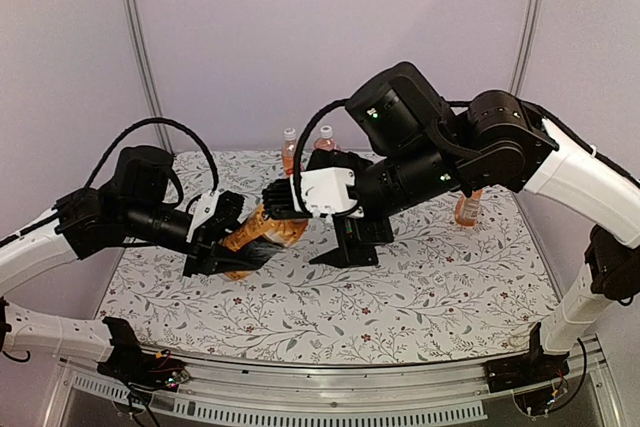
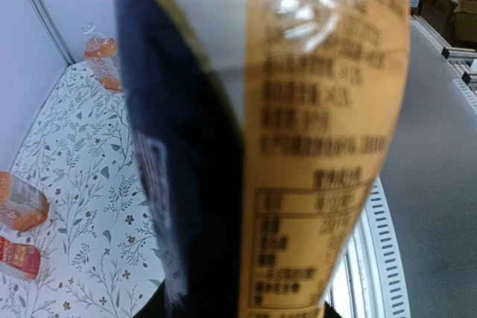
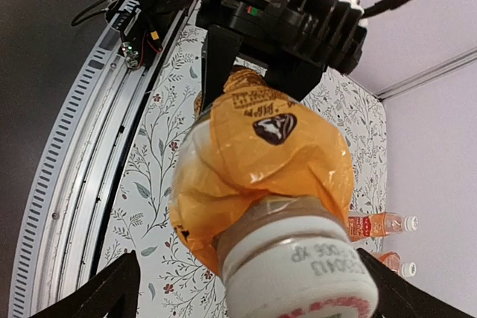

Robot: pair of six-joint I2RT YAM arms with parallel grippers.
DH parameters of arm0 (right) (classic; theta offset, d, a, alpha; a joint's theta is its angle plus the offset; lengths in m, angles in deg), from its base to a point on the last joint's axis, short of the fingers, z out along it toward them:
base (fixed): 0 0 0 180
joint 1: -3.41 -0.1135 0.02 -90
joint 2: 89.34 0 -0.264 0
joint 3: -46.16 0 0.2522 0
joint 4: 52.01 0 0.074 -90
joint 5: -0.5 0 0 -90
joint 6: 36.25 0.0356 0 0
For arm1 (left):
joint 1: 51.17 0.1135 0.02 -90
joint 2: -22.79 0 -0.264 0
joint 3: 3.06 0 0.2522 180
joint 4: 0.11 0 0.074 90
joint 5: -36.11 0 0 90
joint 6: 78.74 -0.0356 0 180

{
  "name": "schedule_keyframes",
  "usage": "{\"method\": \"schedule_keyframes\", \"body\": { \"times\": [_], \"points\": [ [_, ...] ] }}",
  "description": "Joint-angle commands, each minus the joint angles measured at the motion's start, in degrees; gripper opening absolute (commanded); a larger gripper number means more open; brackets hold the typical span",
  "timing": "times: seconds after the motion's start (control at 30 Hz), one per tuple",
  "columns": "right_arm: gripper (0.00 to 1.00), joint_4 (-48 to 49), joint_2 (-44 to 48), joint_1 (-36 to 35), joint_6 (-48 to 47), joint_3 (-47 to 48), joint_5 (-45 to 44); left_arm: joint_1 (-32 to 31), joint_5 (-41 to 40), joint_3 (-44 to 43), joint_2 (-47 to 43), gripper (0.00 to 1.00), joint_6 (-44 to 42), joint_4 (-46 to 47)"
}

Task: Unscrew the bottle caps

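My left gripper is shut on the body of a bottle with an orange and black label and holds it tilted above the table. That label fills the left wrist view. In the right wrist view the bottle's white cap points at the camera, below the crumpled orange label. My right gripper is open, one dark finger well left of the cap and the other close at its right. In the top view the right gripper is at the bottle's upper end and hides the cap.
Two white-capped bottles of orange drink stand at the back of the flowered table. Another bottle stands at the right, half hidden by the right arm. The table's metal front rail runs along the near edge.
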Motion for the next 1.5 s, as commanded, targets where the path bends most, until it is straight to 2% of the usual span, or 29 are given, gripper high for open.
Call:
{"method": "schedule_keyframes", "body": {
  "times": [0.0, 0.13, 0.17, 0.23, 0.33, 0.47, 0.53, 0.6, 0.7, 0.8, 0.97, 1.1, 1.27, 1.4, 1.47],
  "points": [
    [0.99, 8.4, 4.8, 0.0, 7.5, -6.4, -8.3, -0.1, -7.1, 1.3, -1.6, 0.27, 0.1, 6.0],
    [0.99, 16.2, 9.2, 2.0, 18.1, -11.2, -9.3, -0.4, -18.7, 4.6, -2.0, 0.28, -2.6, 11.9],
    [0.99, 16.5, 9.4, 2.9, 21.5, -10.4, -9.5, -0.6, -23.9, 5.3, -2.0, 0.28, -3.9, 13.7],
    [0.99, 15.4, 8.4, 5.2, 33.8, -7.7, -8.7, -0.8, -31.2, 6.8, -1.8, 0.28, -7.4, 18.3],
    [0.99, 15.0, 7.4, 8.1, 46.2, -7.3, -7.7, -0.9, -38.8, 9.0, -1.6, 0.28, -11.5, 23.2],
    [0.98, 14.8, 6.1, 10.6, 56.9, -6.9, -5.4, -1.3, -41.4, 10.4, -1.9, 0.27, -14.4, 26.0],
    [0.92, 14.9, 5.2, 12.7, 63.2, -6.1, -0.4, -1.6, -42.4, 10.9, -1.9, 0.27, -15.7, 26.6],
    [0.83, 15.2, 4.3, 14.2, 67.5, -5.2, 5.3, -1.6, -42.7, 10.9, -1.8, 0.27, -16.1, 26.6],
    [0.76, 15.1, 1.9, 14.6, 69.1, -3.2, 11.1, -1.7, -42.1, 10.6, -1.8, 0.27, -15.9, 26.1],
    [0.64, 14.4, -0.1, 14.6, 69.3, -1.8, 15.5, -1.7, -42.0, 10.5, -1.8, 0.27, -15.9, 25.9],
    [0.46, 12.6, -1.7, 15.4, 69.1, -1.8, 17.6, -1.7, -41.3, 10.2, -1.8, 0.28, -15.7, 25.6],
    [0.37, 11.8, -2.4, 15.7, 69.1, -1.7, 18.4, -1.7, -41.6, 10.0, -1.7, 0.28, -15.7, 25.6],
    [0.0, 11.0, -2.0, 15.7, 68.3, -1.8, 17.3, -1.7, -40.7, 10.0, -1.8, 0.27, -15.1, 25.4],
    [0.0, 8.0, -1.8, 15.4, 64.5, -0.9, 15.9, -1.7, -38.5, 9.2, -1.9, 0.26, -13.6, 23.5],
    [0.0, 5.3, -1.4, 13.5, 57.4, -0.4, 12.7, -1.7, -35.9, 8.5, -2.2, 0.25, -11.6, 21.6]
  ]
}}
